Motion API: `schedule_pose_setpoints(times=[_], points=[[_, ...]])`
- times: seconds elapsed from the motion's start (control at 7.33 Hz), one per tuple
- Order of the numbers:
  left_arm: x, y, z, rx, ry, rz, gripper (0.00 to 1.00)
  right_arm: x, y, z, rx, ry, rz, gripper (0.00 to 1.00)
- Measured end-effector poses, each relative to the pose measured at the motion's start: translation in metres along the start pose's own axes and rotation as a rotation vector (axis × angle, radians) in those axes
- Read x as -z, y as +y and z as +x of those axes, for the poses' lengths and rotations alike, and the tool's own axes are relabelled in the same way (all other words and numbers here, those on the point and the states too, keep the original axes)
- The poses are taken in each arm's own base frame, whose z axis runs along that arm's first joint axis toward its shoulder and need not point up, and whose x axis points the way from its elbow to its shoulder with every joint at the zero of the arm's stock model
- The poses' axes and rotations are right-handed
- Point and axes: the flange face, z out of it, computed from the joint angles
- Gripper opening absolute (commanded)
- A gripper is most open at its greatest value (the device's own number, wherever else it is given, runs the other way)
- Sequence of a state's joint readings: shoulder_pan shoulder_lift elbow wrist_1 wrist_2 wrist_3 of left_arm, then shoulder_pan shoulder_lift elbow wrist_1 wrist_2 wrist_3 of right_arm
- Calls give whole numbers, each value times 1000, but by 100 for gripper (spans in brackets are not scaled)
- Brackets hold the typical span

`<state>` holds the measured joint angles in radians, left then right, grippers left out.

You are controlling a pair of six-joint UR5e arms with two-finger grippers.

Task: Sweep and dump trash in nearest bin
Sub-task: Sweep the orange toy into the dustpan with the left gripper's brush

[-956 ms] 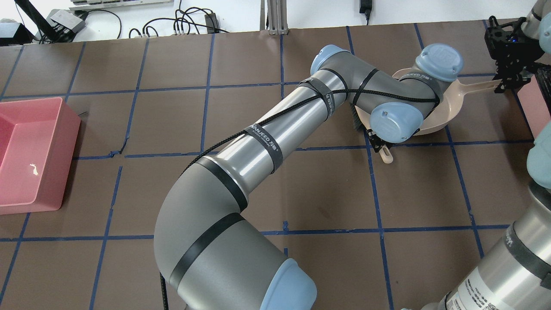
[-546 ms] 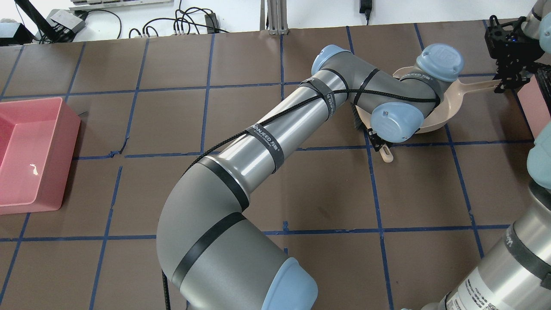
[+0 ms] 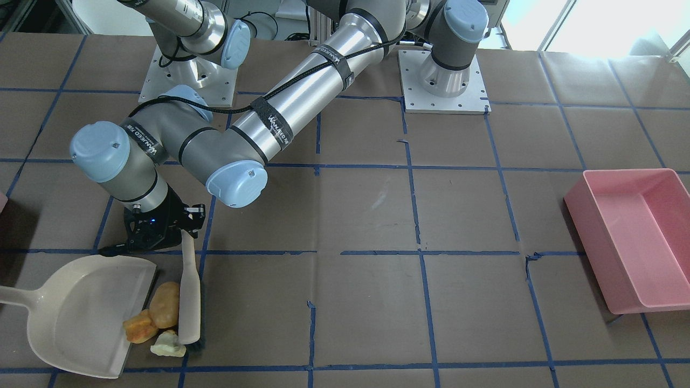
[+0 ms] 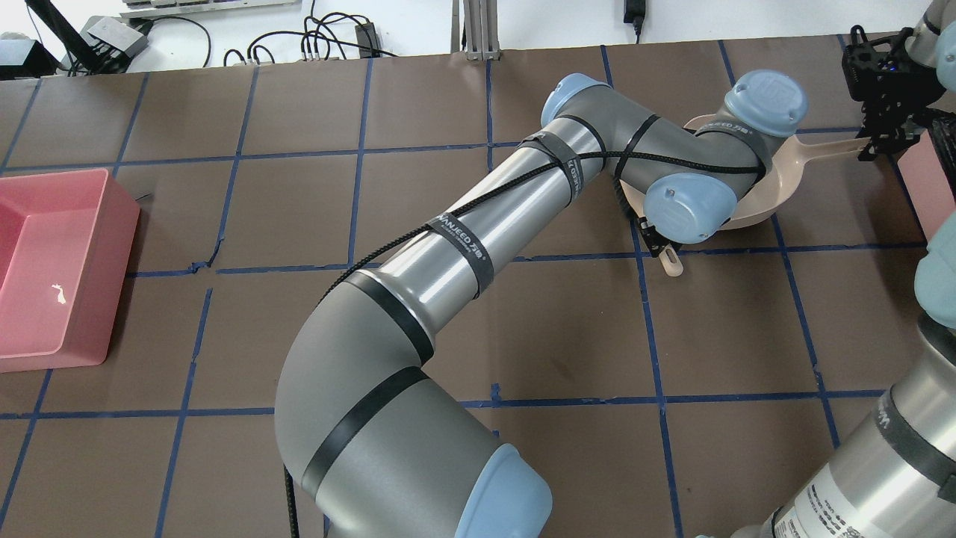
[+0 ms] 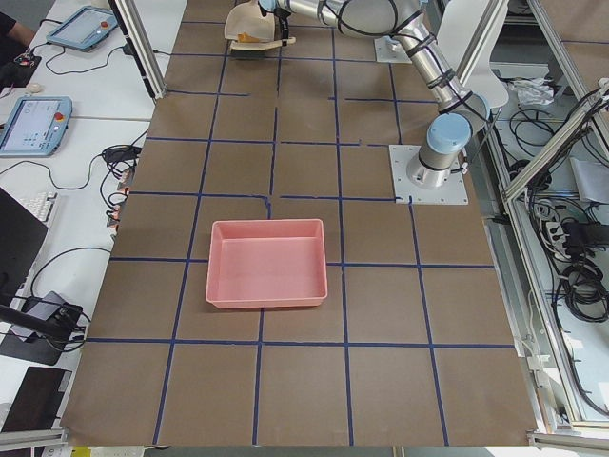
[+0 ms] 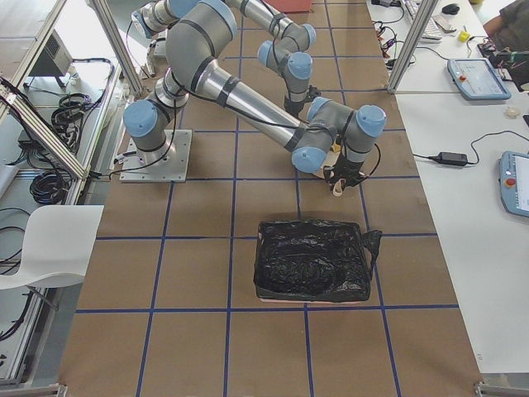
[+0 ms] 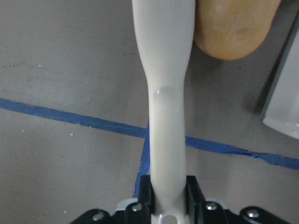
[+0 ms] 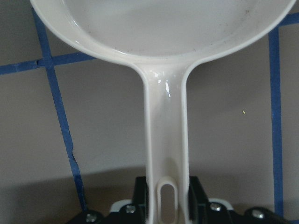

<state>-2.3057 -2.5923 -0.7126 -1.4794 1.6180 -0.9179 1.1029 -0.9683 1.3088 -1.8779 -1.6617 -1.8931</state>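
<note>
Three pieces of trash show in your front-facing view. The potato shape (image 3: 164, 304), the orange chunk (image 3: 139, 326) and the pale piece (image 3: 168, 345) lie ahead of the left gripper (image 3: 186, 225). They sit between the brush (image 3: 190, 307), which that gripper clamps by the handle, and the open lip of the dustpan (image 3: 75, 323). The orange chunk touches the lip. The band (image 3: 280, 125) on that arm's forearm reads WANJEED. The pink tray (image 3: 595, 253) sits well apart from this gripper, across the table.

From overhead, the left arm's wrist joints hide the trash and much of the dustpan from you. Only the brush handle's end pokes out below the gripper. The right gripper (image 4: 875, 146) is closed on the dustpan's handle. The bin (image 4: 933, 187) is a pink sliver just beside it at the frame edge.

In the exterior right view you can see a black bag (image 6: 310, 260) lining the bin.

Your left wrist camera shows both fingers tight on the white handle, the potato shape just ahead to one side, and blue tape (image 7: 74, 116) crossing beneath. The right wrist camera shows the fingers pinching the dustpan handle at its hanging slot.
</note>
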Motion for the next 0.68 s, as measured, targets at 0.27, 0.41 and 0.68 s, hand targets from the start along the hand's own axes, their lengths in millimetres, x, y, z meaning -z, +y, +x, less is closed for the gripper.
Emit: schedule_pose_setpoints(times=[0.27, 0.41, 0.68], points=[[-2, -2, 2, -78, 1, 3, 0, -1, 0, 0, -1, -3, 1, 0], [3, -3, 4, -125, 11, 13, 0, -1, 0, 0, -3, -3, 1, 0], [8, 6, 13, -236, 23, 33, 0, -1, 0, 0, -4, -3, 1, 0]])
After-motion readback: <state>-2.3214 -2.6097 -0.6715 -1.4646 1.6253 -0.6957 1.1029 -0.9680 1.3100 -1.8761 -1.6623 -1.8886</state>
